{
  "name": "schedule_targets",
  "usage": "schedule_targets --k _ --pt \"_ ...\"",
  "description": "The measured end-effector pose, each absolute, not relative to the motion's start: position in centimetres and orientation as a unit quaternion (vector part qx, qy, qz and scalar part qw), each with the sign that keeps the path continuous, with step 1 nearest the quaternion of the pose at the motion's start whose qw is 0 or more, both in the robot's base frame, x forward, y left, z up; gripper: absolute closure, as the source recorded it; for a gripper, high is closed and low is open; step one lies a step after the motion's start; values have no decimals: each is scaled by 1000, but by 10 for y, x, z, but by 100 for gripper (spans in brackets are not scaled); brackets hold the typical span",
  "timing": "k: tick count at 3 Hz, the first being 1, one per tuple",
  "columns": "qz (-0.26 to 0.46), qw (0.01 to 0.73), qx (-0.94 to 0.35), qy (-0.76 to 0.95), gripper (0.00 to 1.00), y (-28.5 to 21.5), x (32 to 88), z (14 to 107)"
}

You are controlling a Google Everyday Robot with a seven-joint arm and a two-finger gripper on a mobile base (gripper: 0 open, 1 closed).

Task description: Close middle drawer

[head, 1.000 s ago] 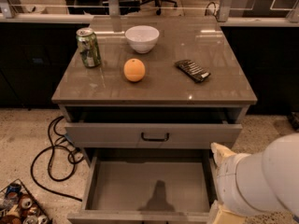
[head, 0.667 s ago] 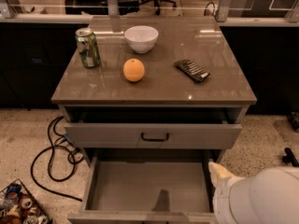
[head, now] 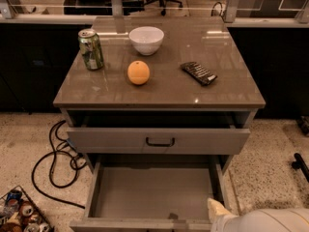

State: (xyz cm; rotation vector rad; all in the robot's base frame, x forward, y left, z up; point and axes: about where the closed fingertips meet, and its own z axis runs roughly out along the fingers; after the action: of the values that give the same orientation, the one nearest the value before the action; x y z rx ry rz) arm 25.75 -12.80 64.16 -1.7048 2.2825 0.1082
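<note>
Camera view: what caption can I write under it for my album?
Gripper at bottom right by the open middle drawer; soda can, white bowl and orange on the cabinet top.

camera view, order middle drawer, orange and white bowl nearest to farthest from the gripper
The gripper is at the bottom right edge.
1. middle drawer: pulled open, its right front corner beside the gripper
2. orange: tabletop, left of centre
3. white bowl: tabletop, at the back

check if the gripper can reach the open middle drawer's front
Probably yes: the middle drawer is pulled far out, nothing blocks its front, and the arm sits by its front corner. The gripper itself is partly in view.
</note>
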Motion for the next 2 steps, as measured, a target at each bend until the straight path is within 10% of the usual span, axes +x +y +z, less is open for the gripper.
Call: schedule_targets --k 2 --pt "74 125 -566 811 0 -109 229 588"
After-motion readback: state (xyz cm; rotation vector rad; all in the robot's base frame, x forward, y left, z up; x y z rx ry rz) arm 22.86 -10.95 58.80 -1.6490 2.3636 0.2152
